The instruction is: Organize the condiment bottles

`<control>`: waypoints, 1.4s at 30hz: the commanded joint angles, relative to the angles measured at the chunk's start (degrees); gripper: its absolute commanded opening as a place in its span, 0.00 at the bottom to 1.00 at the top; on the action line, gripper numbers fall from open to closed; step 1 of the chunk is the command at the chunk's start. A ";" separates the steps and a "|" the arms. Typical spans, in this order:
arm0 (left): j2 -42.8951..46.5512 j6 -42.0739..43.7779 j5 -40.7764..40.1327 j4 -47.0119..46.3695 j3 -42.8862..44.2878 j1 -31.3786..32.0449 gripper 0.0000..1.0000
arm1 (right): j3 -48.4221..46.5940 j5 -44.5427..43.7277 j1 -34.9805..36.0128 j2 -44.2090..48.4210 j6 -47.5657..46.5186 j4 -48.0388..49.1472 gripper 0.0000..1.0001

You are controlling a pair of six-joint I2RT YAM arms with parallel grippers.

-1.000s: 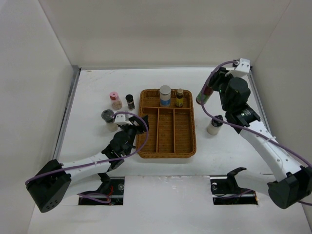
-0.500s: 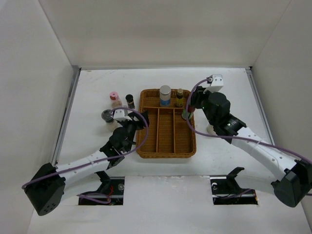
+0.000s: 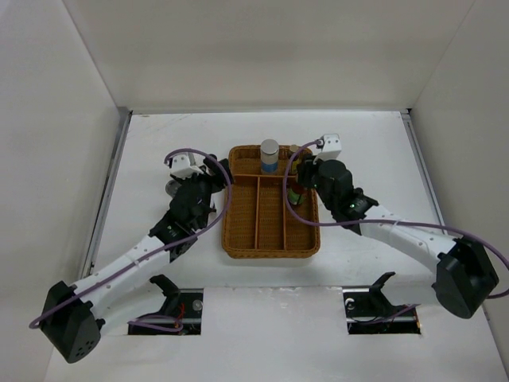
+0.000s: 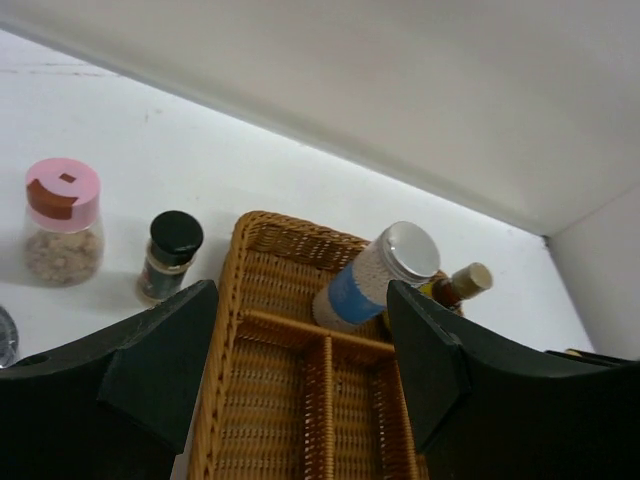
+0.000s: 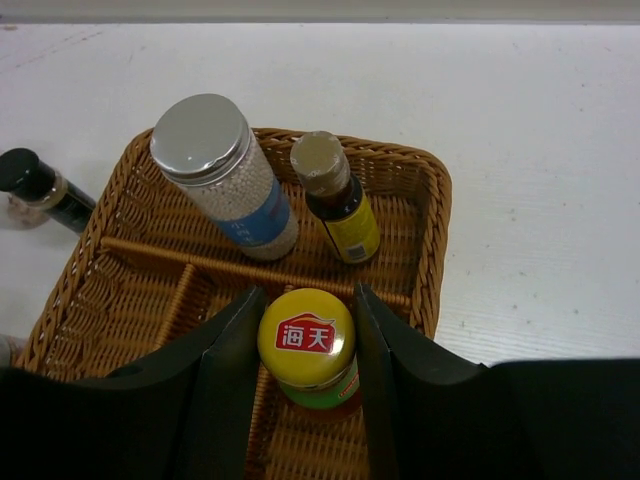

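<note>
a: where's the bottle in play?

b: the yellow-capped bottle (image 5: 307, 338) is pinched in the right gripper (image 5: 306, 352), one finger on each side of it. it hangs over the wicker tray (image 5: 440, 230), on the near side of the cross divider.

a: which slot?

b: from the top view, the right-hand long one of the three. the bottle's long axis runs nearly upright, cap towards the wrist, so the way in is straight down from the gripper.

a: has it touched the floor of the slot?

b: can't tell. the wrist view looks down on the cap and hides the base, and the top view shows the lower end but not how high it is.

a: and the left side?

b: the left gripper (image 4: 300, 335) is spread and holds nothing. it sits by the tray's left edge, the nearer arm to the pink-capped jar (image 4: 62, 218) and black-capped jar (image 4: 172, 255) out on the bench (image 3: 143, 143).

a: can the top view see those two?

b: no, the left arm covers them. only its wrist view shows them, upright and apart, with the grey-capped jar (image 4: 375, 275) and tan-capped bottle (image 4: 462, 284) in the far compartment.
</note>
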State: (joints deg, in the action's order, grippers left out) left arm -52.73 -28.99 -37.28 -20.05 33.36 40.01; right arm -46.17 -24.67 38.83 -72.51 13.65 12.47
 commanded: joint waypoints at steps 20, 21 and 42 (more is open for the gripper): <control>-15.03 -0.71 3.35 14.52 16.64 -12.98 0.73 | -0.23 -7.59 8.06 -3.34 -6.97 16.71 0.56; -15.47 -0.63 3.44 14.78 17.25 -13.77 0.73 | -0.15 -8.37 8.32 -2.90 -6.88 16.71 0.61; -33.30 -1.86 1.94 34.99 35.45 -25.64 0.71 | 7.84 -15.06 15.52 14.58 -2.05 11.60 0.83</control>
State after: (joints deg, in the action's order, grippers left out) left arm -84.53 -30.00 -34.30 10.66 64.84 15.77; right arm -40.49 -36.84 52.58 -60.53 10.09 22.48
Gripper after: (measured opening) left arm 0.706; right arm 0.835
